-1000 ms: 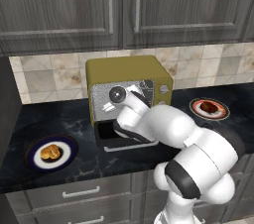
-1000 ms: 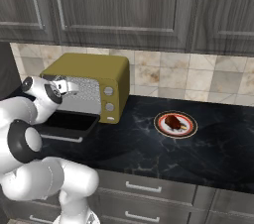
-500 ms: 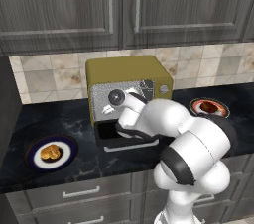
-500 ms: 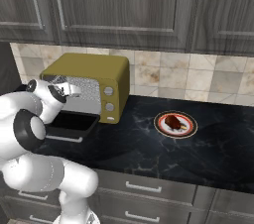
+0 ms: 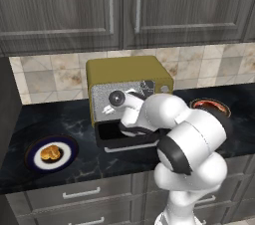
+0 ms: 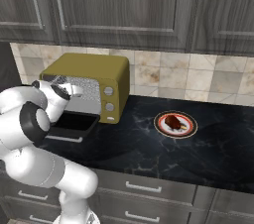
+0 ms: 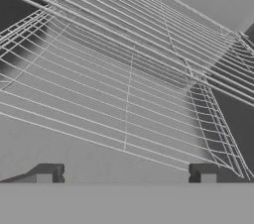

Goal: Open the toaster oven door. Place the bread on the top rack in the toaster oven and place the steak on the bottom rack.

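You've got the toaster oven door [image 5: 130,137] dropped open, but the bread [image 5: 50,153] sits on its plate at the surface's left and the steak [image 6: 172,121] far right, end effector [image 7: 126,174] wide open, empty, facing the racks.

Setting: rendered home kitchen. Dark wood-grain wall cabinets [image 5: 119,5] are hanging over a beige tiled backsplash [image 6: 198,77]; a black marble counter [image 6: 198,153] is running above drawers [image 5: 84,194]. An olive toaster oven [image 5: 127,72] is sitting at the far side.
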Controlling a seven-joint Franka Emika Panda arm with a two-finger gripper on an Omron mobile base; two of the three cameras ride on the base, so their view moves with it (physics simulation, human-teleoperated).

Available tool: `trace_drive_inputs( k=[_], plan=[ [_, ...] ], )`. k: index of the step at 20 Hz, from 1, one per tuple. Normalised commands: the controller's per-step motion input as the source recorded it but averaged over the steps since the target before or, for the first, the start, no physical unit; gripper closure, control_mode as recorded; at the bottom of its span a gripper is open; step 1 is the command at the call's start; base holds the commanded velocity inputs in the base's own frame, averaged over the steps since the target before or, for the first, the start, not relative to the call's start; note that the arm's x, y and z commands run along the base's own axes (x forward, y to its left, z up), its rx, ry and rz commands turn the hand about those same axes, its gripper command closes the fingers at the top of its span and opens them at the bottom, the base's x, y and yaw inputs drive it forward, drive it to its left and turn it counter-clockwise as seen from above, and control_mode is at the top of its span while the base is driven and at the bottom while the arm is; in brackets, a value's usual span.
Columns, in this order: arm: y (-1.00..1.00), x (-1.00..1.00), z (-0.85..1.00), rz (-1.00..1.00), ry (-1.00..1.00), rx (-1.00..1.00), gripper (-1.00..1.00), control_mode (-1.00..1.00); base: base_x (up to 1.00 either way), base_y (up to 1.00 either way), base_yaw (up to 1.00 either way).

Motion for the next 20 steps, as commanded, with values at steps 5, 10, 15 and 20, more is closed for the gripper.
trace_drive_inputs(
  k=[5, 10, 15, 20],
  plan=[
    [0.0, 0.18, -0.03, 0.0, -0.01, 0.0, -1.0, -1.0, 0.0, 0.0, 0.0],
    [0.03, 0.14, -0.11, 0.0, -0.01, 0.0, -1.0, -1.0, 0.0, 0.0, 0.0],
    [0.01, 0.14, -0.14, 0.0, -0.01, 0.0, -1.0, -1.0, 0.0, 0.0, 0.0],
    [0.0, 0.14, -0.15, 0.0, 0.0, 0.0, -1.0, -1.0, 0.0, 0.0, 0.0]
  ],
)
